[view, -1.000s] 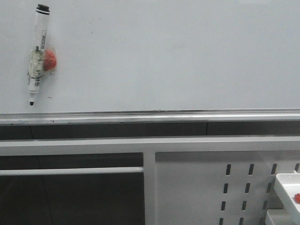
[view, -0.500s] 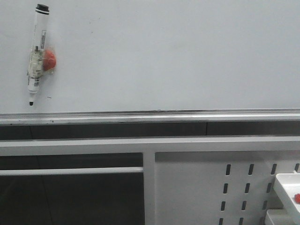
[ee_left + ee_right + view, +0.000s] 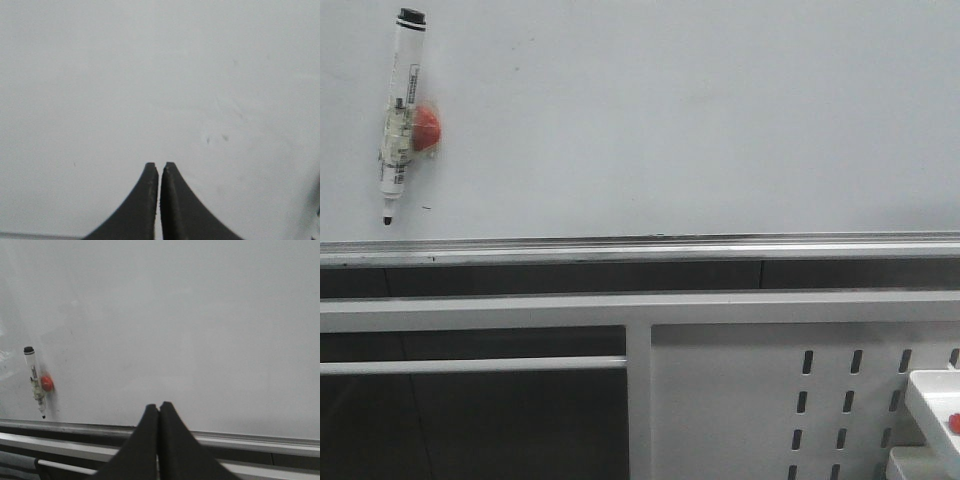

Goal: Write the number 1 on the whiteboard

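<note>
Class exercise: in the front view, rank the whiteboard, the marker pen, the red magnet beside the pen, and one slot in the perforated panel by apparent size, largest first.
1. whiteboard, filling the upper half.
2. marker pen.
3. red magnet and a slot: these look much alike, so no ranking between them.

Showing smooth, pale, faintly scuffed whiteboard (image 3: 700, 110) w/ brushed silver alu rail (image 3: 640, 247). Looking plastic: marker (image 3: 398, 112), glossy white barrel, black cap, beside red matt blob (image 3: 426, 127). Reading as painted metal, smooth, satin: perforated panel (image 3: 740, 400). Appearing matt black, rubbery: tool fingers (image 3: 145, 200).
</note>
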Controlling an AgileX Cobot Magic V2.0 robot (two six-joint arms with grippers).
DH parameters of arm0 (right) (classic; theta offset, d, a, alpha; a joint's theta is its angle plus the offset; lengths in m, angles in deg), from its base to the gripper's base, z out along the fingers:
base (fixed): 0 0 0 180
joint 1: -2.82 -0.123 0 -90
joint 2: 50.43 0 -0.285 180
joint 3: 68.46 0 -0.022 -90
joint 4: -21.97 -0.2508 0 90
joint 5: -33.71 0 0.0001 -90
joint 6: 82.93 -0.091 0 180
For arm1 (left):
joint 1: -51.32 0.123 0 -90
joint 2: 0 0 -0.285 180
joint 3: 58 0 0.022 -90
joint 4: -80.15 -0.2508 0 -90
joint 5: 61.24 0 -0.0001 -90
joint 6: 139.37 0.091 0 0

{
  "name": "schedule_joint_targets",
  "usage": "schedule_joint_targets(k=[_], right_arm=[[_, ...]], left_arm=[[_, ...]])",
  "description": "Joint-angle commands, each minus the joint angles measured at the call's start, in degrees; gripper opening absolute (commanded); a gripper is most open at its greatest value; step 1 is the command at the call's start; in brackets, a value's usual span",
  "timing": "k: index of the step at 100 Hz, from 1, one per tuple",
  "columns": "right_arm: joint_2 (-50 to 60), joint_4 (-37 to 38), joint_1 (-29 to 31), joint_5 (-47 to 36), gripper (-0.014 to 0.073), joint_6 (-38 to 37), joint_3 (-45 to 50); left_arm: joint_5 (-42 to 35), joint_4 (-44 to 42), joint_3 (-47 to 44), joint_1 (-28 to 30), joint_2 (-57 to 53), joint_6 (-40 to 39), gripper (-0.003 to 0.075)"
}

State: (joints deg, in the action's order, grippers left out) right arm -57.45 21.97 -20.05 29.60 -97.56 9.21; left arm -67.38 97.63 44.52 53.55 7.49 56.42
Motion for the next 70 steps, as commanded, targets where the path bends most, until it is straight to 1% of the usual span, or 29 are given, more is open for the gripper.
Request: schedule_joint_targets(k=[1,11,21,33,37,43,50,56,65,70], right_arm=[[0.92,-1.12,0.26,-5.56,-0.0069,0.0,0.77],[0.92,-1.12,0.26,-4.97,-0.0069,0.0,0.77],[0.92,-1.21,0.26,-4.97,-0.0069,0.0,0.77],[0.92,-2.57,0.26,-4.97,-0.0069,0.0,0.77],[0.92,-3.22,0.26,-4.92,-0.0069,0.0,0.77],[0.92,-3.85,0.26,-4.92,-0.0069,0.0,0.67],[0.92,-5.68,0.26,-4.41,-0.0069,0.0,-0.14],[0.92,-5.91,0.26,-3.62,-0.0069,0.0,-1.97],[0.81,-5.25,0.26,1.62,-0.0069,0.0,-6.48],[0.09,-3.9,0.26,6.01,-0.0067,0.0,-9.48]], left_arm=[[-9.37,1.77,-1.91,0.06,-1.28,-0.55,-0.002],[-10.66,7.97,-1.91,-0.07,-1.28,-3.25,-0.002],[-10.74,16.36,-1.91,-0.07,-1.28,-3.26,-0.002],[-10.74,28.91,-1.79,-0.07,-1.28,-3.26,-0.002],[-10.74,31.93,-1.67,-0.07,-1.28,-3.26,-0.002],[-8.81,35.7,-1.53,-0.07,-1.28,-3.26,-0.002],[-4.29,37.33,-1.26,-0.07,-1.28,-3.26,-0.002],[4.23,36.62,0.23,-0.07,-1.28,-2.97,-0.002],[17.41,29.41,4.46,-0.07,-0.99,-2.14,-0.0017],[21.79,26.99,7.22,-0.07,-0.3,-1.37,0.0001]])
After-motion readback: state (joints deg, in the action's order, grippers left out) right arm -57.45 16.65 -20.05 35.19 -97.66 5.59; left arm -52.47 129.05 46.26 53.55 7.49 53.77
